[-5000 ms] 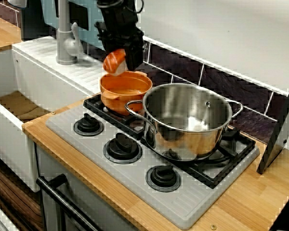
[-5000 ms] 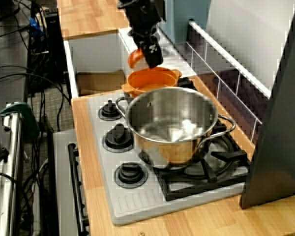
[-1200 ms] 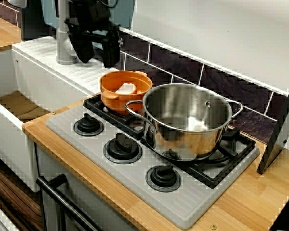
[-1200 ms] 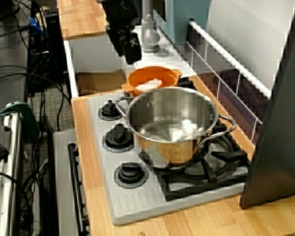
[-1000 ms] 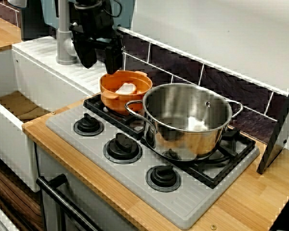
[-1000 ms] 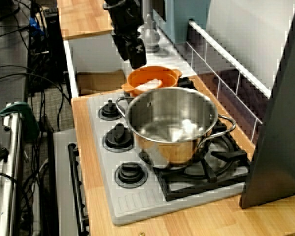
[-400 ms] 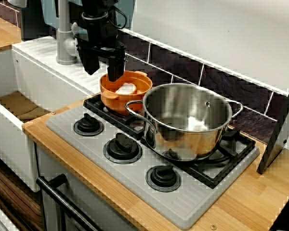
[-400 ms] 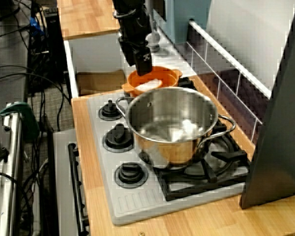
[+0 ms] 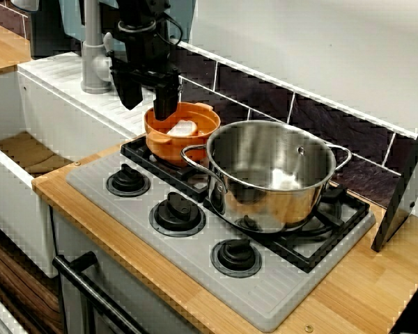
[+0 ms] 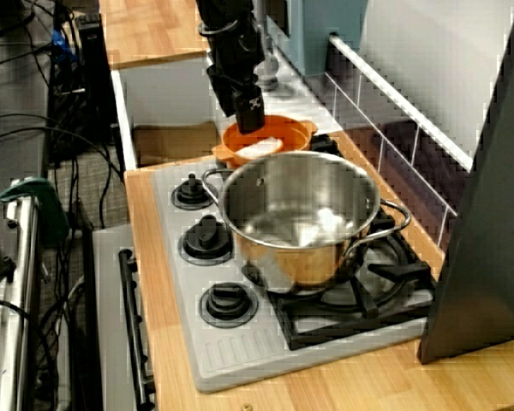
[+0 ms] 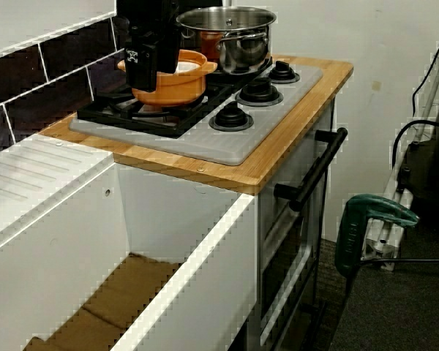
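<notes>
Spread, empty gripper [image 9: 148, 97] hangs astride the rim of the orange pot [image 9: 174, 146], whose wall contains a white lump [image 9: 182, 128]; the steel pot [image 9: 265, 202] stands just beside.

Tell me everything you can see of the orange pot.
The orange pot is a small, round, glossy pan, plastic-looking, with stubby lugs at the rim. It stands upright on the black grate at a back corner of the stove, close beside the steel pot; whether they touch cannot be told. A pale piece lies inside. The gripper hangs at its rim with jaws open, one finger apparently over the inside, one outside.
</notes>
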{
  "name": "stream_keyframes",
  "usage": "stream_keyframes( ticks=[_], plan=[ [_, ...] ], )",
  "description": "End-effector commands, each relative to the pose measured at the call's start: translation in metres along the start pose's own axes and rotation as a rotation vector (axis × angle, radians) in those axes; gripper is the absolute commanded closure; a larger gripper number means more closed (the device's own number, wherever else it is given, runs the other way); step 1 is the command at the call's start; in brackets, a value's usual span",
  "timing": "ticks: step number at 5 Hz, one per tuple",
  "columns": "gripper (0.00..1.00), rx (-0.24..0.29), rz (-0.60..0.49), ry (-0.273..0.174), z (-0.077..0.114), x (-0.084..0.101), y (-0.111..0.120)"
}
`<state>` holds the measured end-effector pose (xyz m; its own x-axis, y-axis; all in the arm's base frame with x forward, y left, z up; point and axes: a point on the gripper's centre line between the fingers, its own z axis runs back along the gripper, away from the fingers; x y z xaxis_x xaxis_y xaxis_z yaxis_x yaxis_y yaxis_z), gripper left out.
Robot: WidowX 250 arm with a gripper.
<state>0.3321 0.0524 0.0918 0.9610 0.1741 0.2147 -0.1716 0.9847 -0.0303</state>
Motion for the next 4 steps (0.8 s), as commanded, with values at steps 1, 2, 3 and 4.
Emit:
stream_keyframes(
  ticks=[1,2,3,4],
  plan=[
    [0.00,0.008,0.002,-0.024,0.0030,-0.0022,0.0046],
    [0.00,0.010,0.006,-0.021,0.0002,-0.0015,0.0079],
    [0.00,0.010,0.003,-0.018,-0.0004,-0.0019,0.0096],
    [0.55,0.008,0.004,-0.015,-0.0028,-0.0016,0.0116]
  ],
)
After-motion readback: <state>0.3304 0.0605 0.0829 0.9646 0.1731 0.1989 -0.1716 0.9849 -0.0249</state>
